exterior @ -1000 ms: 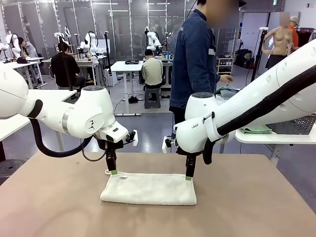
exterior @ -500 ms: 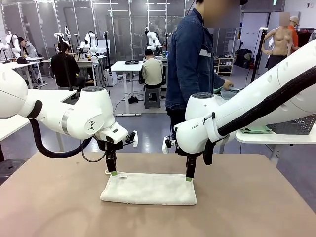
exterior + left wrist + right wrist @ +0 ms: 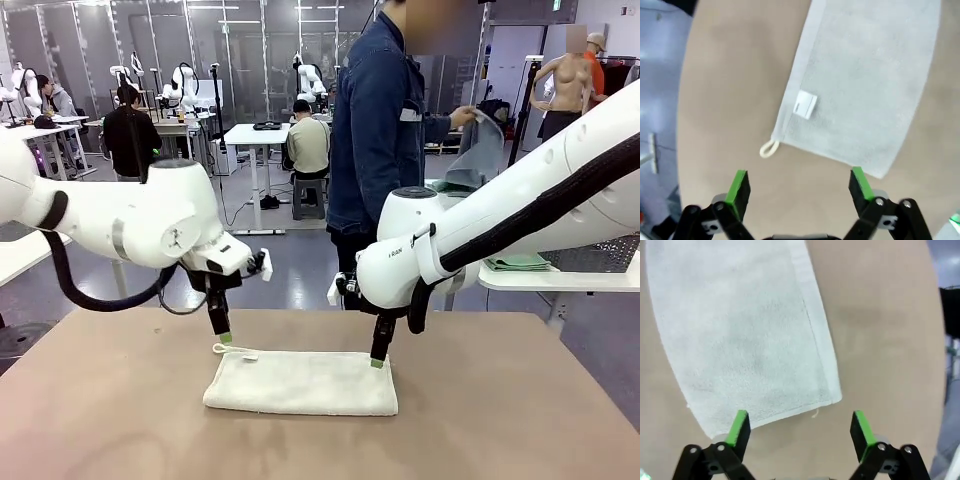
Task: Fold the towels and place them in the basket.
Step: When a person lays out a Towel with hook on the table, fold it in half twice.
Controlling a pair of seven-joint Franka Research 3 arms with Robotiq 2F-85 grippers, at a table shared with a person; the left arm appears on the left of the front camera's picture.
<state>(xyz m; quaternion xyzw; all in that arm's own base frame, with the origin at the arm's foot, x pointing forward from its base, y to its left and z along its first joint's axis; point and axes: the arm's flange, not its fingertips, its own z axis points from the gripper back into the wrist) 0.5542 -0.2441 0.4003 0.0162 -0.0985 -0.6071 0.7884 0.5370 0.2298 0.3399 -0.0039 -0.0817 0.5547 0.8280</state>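
A white towel (image 3: 300,383) of nubby terry, folded into a thick, soft-edged rectangle, lies flat on the matte tan table (image 3: 100,420), near the middle. A thin cord loop (image 3: 769,148) sticks out at its far left corner, close to a small square label (image 3: 805,105). The left gripper (image 3: 222,337) hangs just over that corner and the right gripper (image 3: 376,361) over the far right one. Both have their green pads spread wide, gripping nothing. At the far side a person's hand (image 3: 462,117) pinches a limp grey towel (image 3: 482,155).

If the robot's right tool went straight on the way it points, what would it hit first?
Probably the corner of the white towel, below the open right tool; part of it might land on the bare table instead.
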